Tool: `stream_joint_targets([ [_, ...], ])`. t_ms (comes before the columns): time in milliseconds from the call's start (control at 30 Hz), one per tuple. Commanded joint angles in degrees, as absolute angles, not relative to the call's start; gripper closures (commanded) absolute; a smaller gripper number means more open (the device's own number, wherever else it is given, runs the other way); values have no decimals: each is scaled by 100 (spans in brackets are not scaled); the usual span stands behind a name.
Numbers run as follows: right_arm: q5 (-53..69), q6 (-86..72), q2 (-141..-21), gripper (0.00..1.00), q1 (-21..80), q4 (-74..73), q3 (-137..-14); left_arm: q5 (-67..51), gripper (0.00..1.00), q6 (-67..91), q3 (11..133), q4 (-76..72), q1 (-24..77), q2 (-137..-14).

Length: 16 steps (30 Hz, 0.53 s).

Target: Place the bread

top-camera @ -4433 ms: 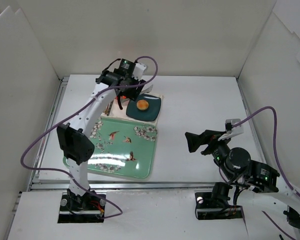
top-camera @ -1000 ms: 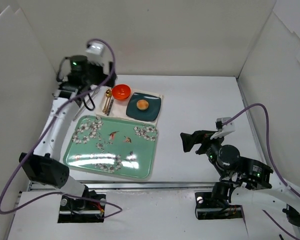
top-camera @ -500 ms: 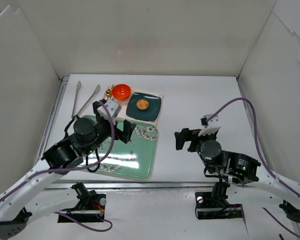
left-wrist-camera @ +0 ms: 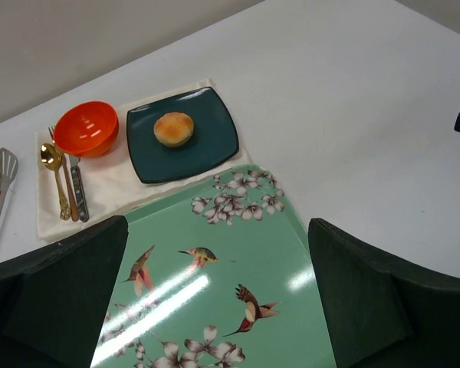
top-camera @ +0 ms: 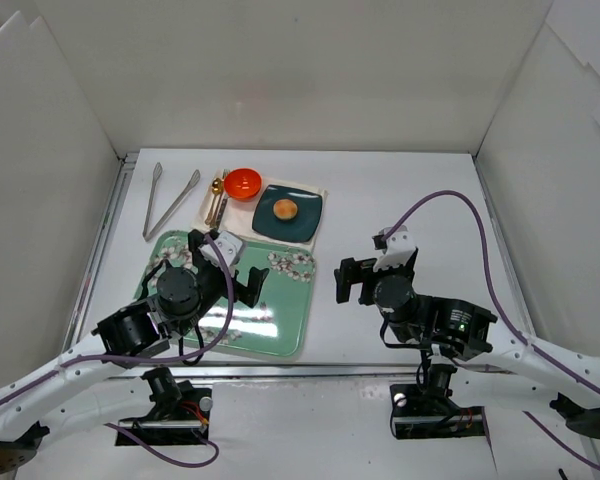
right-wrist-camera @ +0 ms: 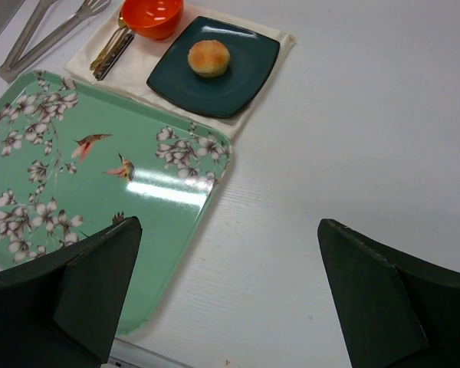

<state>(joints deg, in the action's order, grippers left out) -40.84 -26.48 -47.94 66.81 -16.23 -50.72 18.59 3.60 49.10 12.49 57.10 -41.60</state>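
Place setting on a white tabletop (top-camera: 410, 200), listed left to right. Tongs (top-camera: 175, 203): metal, lying flat at the far left, off the cloth and touching nothing else; judged to be a serving tool with no present use. Cream cloth (left-wrist-camera: 115, 192): spread under the far row, apparently as a place mat. Gold spoon (left-wrist-camera: 50, 156) and fork (left-wrist-camera: 78, 192): side by side on the cloth's left part, handles toward the near edge, laid as for a diner. Orange bowl (top-camera: 243, 183): upright, empty, just right of the cutlery. Dark teal square plate (top-camera: 305, 215): on the cloth, just beside the bowl. The bread (top-camera: 285, 209): one small golden bun, upright near the plate's middle, free of any grip; the placing looks done. Green floral tray (top-camera: 285, 315): empty, in front of the cloth, its far edge lying over the cloth's near edge. Left arm (top-camera: 130, 330): well above the tray; the left jaws are spread wide with nothing between them. Right arm (top-camera: 450, 325): over bare tabletop right of the tray; the right jaws are likewise spread and empty, well apart from the bread.
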Motion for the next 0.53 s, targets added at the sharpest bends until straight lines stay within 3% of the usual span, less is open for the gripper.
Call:
stream_joint_targets([
  [0, -4034, -2628, -4676, 2, 6697, -1398, -5309, 2118, 0, 202, 5010, 703, 5783, -4096],
  [500, -4078, -2593, -4614, 2, 6706, -1362, -5282, 2294, 0, 149, 4878, 694, 5836, -4192],
])
